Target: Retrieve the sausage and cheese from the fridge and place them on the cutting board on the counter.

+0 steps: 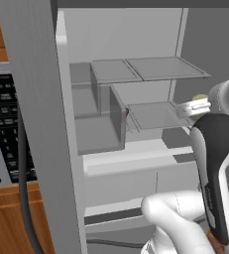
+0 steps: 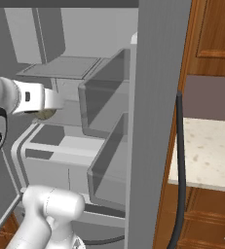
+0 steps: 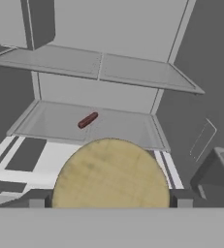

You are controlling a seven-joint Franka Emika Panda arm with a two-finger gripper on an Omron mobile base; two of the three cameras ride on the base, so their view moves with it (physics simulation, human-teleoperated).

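Note:
The fridge [image 1: 36, 99] stands open, and my gripper [image 3: 108, 201] reaches into it. The cheese [image 3: 111, 174], a pale yellowish round chunk, sits between the two finger tips, which press on its sides; the gripper is shut on it. From the left base view the cheese [image 1: 200, 97] peeks out above the white hand [image 1: 195, 105]. In the right base view it [image 2: 46, 115] hangs under the hand [image 2: 48, 103]. The sausage [image 3: 88, 119], small and dark red, lies on the lower glass shelf [image 3: 50, 123] further in. The cutting board is out of view. A piece of the counter [image 2: 206, 151] shows right of the fridge door.
Grey door bins [image 1: 98, 129] line the open left door, and others [image 2: 106, 160] hang on the right door [image 2: 158, 97]. A dark bar handle [image 2: 180, 170] runs down that door. A black oven panel [image 1: 7, 129] set in wood is at the far left. An upper glass shelf [image 3: 99, 65] spans the fridge.

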